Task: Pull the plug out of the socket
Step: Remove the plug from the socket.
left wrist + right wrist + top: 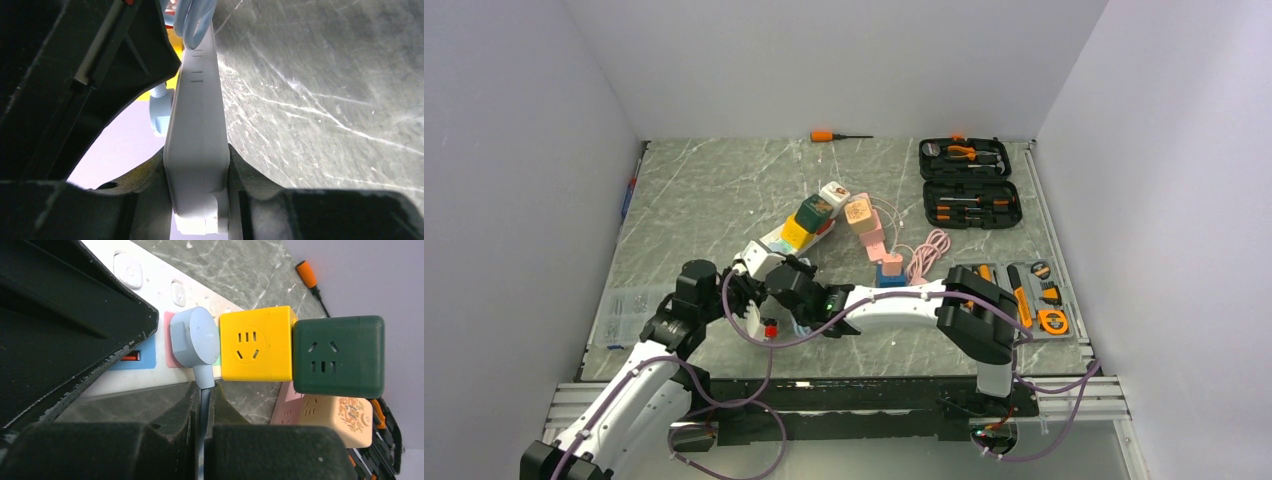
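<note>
While right jaws pinch its cable [204,407], plug [194,337] just beyond

Grey marble table [714,190], white walls. Far edge: orange-handled screwdriver [834,135], lying flat. Far right: black tool case [967,179], open, w/ orange pliers [962,152] in back half. Near right: grey tool tray [1065,300], orange tape measure [1052,321] in it. Mid-table: yellow cube adapter [256,343] touching dark green cube [339,356], white cube [834,192] just beyond; peach cube [860,212] w/ printed pattern beside them. Pink cable [929,255] coiled btwn cubes & tray, blue block [890,270] next to it. Left edge: clear plastic box [624,315]; blue pen [629,195] further back.
</note>
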### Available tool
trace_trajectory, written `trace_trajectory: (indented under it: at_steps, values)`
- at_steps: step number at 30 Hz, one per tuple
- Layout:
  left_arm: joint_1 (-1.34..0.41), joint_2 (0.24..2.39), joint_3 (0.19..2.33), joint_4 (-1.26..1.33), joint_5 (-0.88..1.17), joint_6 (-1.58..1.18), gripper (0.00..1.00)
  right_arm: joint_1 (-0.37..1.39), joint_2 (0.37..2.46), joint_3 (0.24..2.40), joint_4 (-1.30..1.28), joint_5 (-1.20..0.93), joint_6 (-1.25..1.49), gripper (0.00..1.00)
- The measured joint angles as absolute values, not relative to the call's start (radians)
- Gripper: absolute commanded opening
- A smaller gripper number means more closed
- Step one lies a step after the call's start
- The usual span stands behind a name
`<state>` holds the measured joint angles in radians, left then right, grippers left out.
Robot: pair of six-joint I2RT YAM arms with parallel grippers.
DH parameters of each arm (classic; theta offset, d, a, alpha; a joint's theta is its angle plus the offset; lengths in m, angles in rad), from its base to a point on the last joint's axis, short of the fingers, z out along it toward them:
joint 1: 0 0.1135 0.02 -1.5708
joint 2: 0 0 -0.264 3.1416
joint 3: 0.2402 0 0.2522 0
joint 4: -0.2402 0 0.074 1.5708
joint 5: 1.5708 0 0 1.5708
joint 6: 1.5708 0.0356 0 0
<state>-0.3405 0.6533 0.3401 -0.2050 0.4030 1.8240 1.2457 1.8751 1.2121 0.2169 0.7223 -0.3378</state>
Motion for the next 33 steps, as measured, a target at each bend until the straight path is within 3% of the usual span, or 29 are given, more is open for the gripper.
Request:
trace_trajectory:
  at_steps: [12,23,29,33]
  values:
    - [-0.386,0.705,0.422,-0.293,0.352,1.844,0.03,1.213,1.877,1.164,0.472,0.912,-0.566,0.0]
    - [-0.396,0.842,0.364,-0.026,0.297,1.723,0.03,1.268,1.66,1.023,0.223,0.723,-0.273,0.0]
    - [-0.359,0.955,0.347,0.123,0.259,1.628,0.05,1.294,1.571,0.953,0.053,0.54,-0.073,0.25]
    - [-0.333,1.025,0.366,0.168,0.223,1.582,0.07,1.295,1.57,0.918,-0.025,0.474,0.017,0.34]
